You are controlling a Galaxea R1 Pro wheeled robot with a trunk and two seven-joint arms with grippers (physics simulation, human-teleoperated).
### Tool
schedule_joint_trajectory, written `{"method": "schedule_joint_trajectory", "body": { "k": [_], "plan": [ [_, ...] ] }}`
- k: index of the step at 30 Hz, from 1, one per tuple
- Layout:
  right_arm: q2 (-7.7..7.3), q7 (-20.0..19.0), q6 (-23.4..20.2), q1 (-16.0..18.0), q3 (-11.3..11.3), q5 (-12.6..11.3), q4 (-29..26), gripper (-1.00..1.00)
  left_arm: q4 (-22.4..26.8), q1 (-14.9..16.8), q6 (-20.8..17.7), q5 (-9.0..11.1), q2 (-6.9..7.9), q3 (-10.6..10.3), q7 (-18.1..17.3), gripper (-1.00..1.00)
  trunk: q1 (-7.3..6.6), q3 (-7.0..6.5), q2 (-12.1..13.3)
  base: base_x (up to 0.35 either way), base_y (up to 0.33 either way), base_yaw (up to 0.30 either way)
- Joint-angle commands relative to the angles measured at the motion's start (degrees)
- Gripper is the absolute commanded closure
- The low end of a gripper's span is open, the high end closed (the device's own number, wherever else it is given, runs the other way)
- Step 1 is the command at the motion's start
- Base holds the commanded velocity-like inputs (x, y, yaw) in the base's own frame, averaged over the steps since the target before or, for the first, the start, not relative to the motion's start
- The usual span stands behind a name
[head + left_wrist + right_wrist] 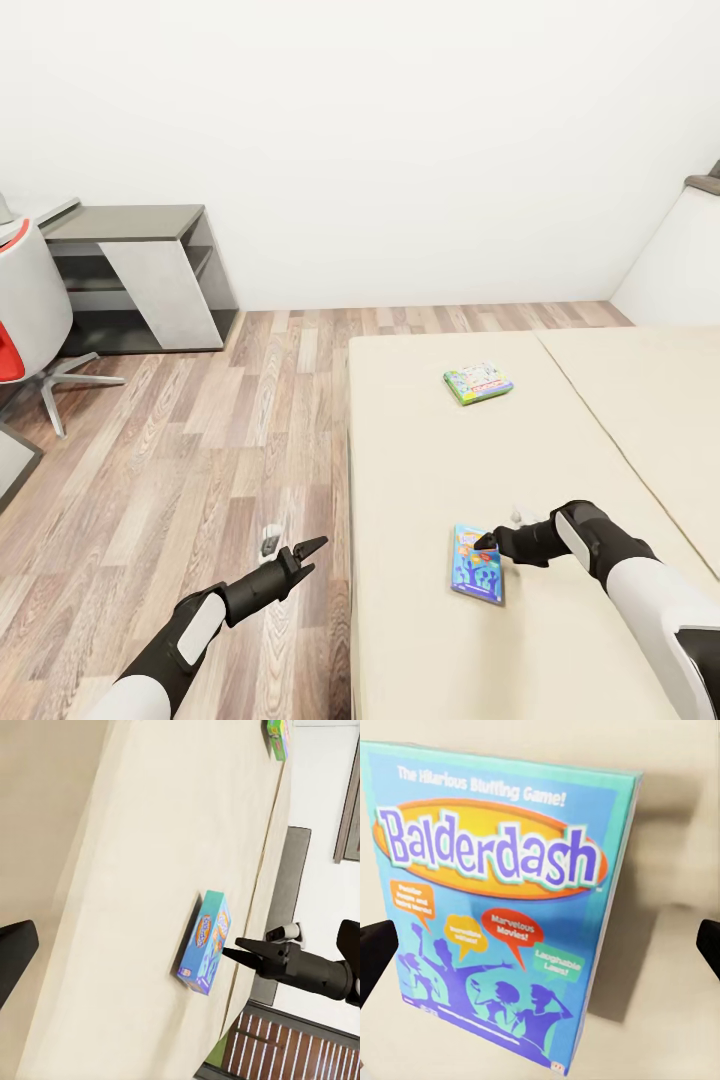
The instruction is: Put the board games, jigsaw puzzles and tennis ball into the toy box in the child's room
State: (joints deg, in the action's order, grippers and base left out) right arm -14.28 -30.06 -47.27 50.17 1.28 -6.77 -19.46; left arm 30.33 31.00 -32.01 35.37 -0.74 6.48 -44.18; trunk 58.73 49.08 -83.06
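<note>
Head view: white-walled room, wood plank floor [200, 440]. Cream bed [430, 640] carries blue Balderdash box [478, 565] near edge, Monopoly box [478, 383] farther up. Right gripper [487, 541] spread wide just over Balderdash box, empty. Left gripper [312, 550] open above floor, empty.

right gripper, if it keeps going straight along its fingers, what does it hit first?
Most likely the blue Balderdash box lying on the bed: the right gripper is open, fingertips at its near edge. Exact gap unclear.
</note>
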Motion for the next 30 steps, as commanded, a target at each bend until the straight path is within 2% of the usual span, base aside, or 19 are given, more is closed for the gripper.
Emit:
{"method": "schedule_joint_trajectory", "body": {
  "k": [1,30],
  "plan": [
    [-0.02,0.24,-0.37,0.00,0.14,-0.55,-0.05,-1.00,0.00,0.03,-0.42,0.05,-0.05,0.28,-0.12,-1.00,0.00,0.04,-0.02,0.000,0.000,0.000],
    [0.10,0.44,-0.37,-0.07,0.19,-0.46,0.01,-1.00,0.00,0.03,-0.42,0.05,-0.05,0.28,-0.12,-1.00,0.00,0.04,-0.02,0.000,0.000,0.000]
  ]
}}
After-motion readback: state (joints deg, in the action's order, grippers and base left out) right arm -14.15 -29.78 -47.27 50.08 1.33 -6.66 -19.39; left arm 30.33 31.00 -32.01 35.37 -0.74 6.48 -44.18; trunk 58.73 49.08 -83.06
